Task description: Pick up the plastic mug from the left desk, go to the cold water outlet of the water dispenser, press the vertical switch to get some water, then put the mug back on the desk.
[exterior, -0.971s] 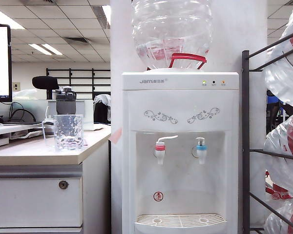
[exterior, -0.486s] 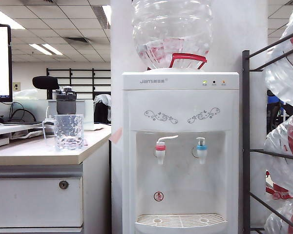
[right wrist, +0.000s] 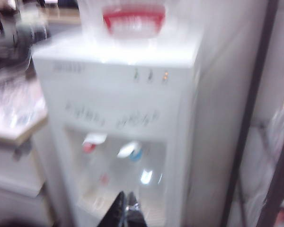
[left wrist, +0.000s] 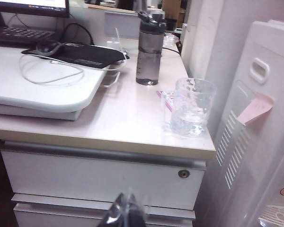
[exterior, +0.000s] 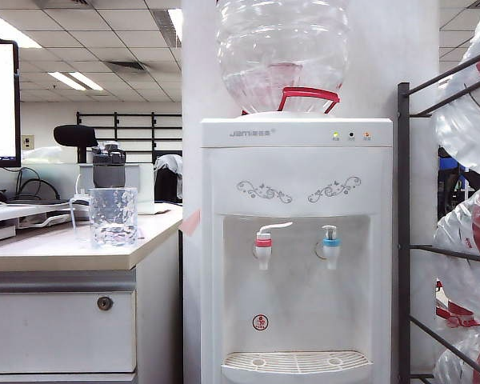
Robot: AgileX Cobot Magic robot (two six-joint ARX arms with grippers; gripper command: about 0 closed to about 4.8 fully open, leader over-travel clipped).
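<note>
So this is an office, ceiling panel lights glowing overhead and a monitor (exterior: 0, 102) sitting at the far left. The left desk (exterior: 64, 252) is showing a smooth beige top with pale grey drawer fronts and a small round keyhole lock (exterior: 104, 303). The plastic mug (exterior: 112, 216) is standing upright near the desk's corner closest to the water dispenser (exterior: 296, 248). It's clear with rippled, faceted walls and has some water sitting in the bottom. Behind it, a dark grey bottle (left wrist: 148, 49) with a black lid is standing well apart from it.

The dispenser is a tall white cabinet with grey scrollwork, a big clear jug (exterior: 280, 52) sitting on top and a slotted drip tray (exterior: 296, 362) at the bottom. The cold water outlet (exterior: 330, 246) with its blue collar is sitting beside the red-collared tap (exterior: 263, 246), with the vertical switch (exterior: 329, 231) sticking out forward. There's open room in the recess under both taps.

The left gripper (left wrist: 128, 213) is hanging higher than the desk top and away from the mug, jaws clenched on nothing. The right gripper (right wrist: 125, 210) is pointing at the dispenser front; that view is blurry, but its jaws are looking pressed together too.
</note>
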